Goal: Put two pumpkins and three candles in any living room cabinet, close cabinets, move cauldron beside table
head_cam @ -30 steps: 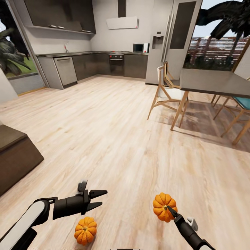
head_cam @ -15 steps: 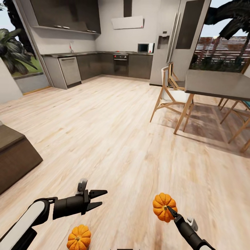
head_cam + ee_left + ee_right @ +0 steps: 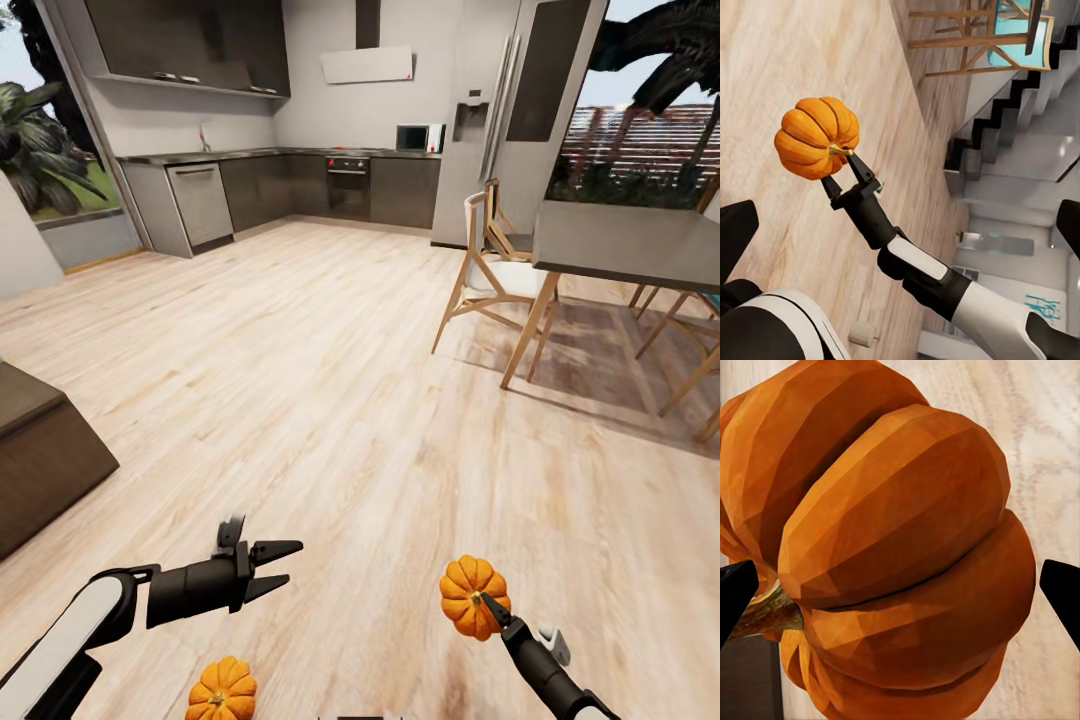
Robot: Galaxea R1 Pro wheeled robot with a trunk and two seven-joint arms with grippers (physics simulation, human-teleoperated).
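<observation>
Orange is the pumpkin [image 3: 470, 596] that your right gripper [image 3: 487, 602] grasps in the head view, lifted above the light wood-plank floor [image 3: 330, 400]. Your left gripper [image 3: 272, 565] hangs with its fingers spread apart and nothing between them. A second pumpkin [image 3: 222, 689] lies on the floor below that arm, near the lower edge. At the far left you see a dark-brown low piece of furniture [image 3: 40, 455] (only its corner). A dining table [image 3: 625, 245] with wooden chairs [image 3: 490, 270] stands at the right, and grey kitchen units [image 3: 290, 185] are behind.

From the left wrist, the right gripper [image 3: 844, 174] pinches the pumpkin [image 3: 816, 136] at its stem side.

From the right wrist, the held pumpkin [image 3: 892, 555] sits between the two black fingertips [image 3: 735, 592].
</observation>
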